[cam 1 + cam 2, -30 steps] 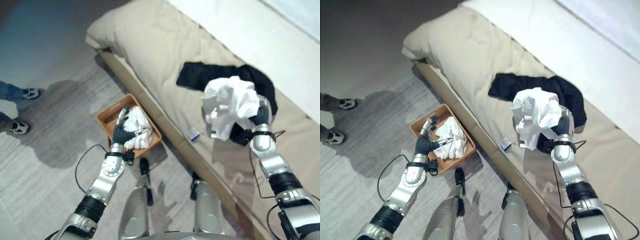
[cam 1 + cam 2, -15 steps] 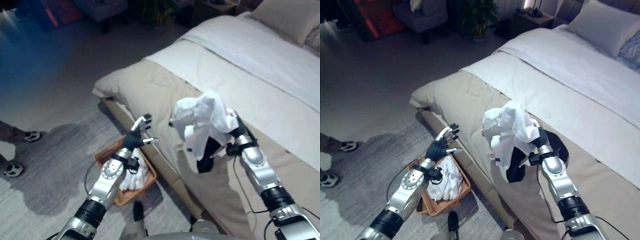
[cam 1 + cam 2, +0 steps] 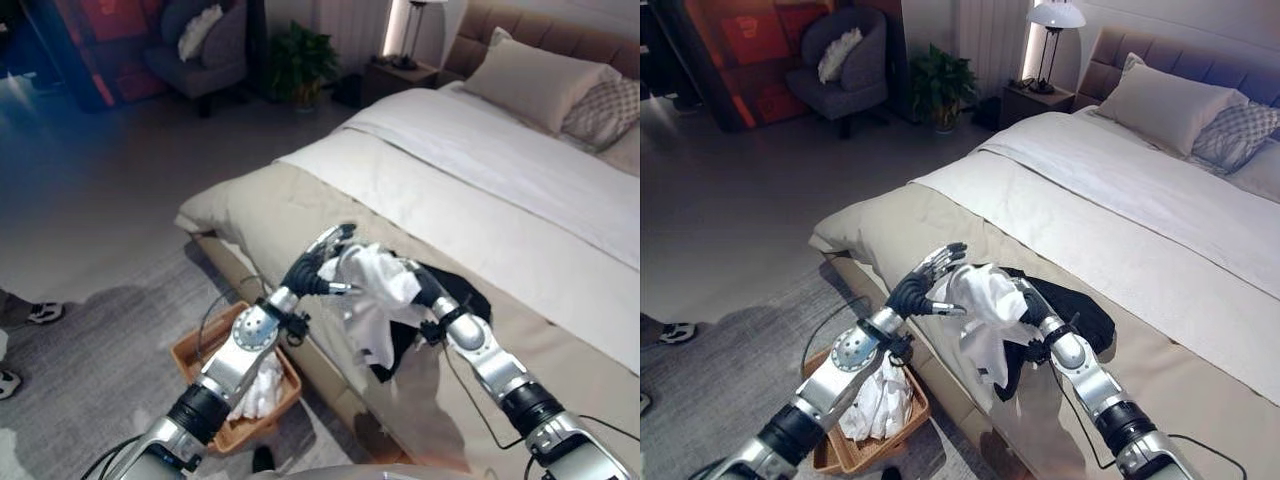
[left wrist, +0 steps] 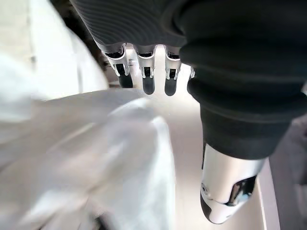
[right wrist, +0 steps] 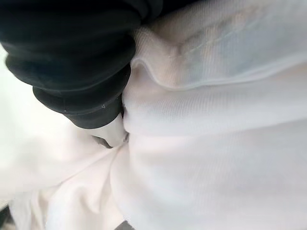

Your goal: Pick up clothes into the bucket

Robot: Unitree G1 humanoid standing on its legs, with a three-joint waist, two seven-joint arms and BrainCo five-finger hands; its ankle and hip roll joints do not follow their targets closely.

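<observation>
My right hand (image 3: 432, 298) is shut on a crumpled white garment (image 3: 372, 295), held up above the bed's near edge; a dark piece of cloth (image 3: 388, 362) lies on the bed under it. In the right wrist view the white garment (image 5: 216, 134) bunches against the hand's cover. My left hand (image 3: 923, 283) is raised beside the garment, open, with straight fingers (image 4: 146, 76) just short of the white cloth (image 4: 96, 158). A black garment (image 3: 1075, 308) lies on the beige bedcover behind my right hand. The brown wicker basket (image 3: 190, 360) stands on the floor by the bed and holds white clothes (image 3: 875, 400).
The bed (image 3: 520, 200) with its white sheet and pillows (image 3: 1165, 100) fills the right side. A person's shoe (image 3: 42, 313) shows at the left on the grey floor. An armchair (image 3: 845, 70), a plant (image 3: 940, 80) and a lamp (image 3: 1055, 20) stand far back.
The camera has tilted up. My left hand rose from the basket to the white garment. My right hand carried the garment left, toward the bed's edge.
</observation>
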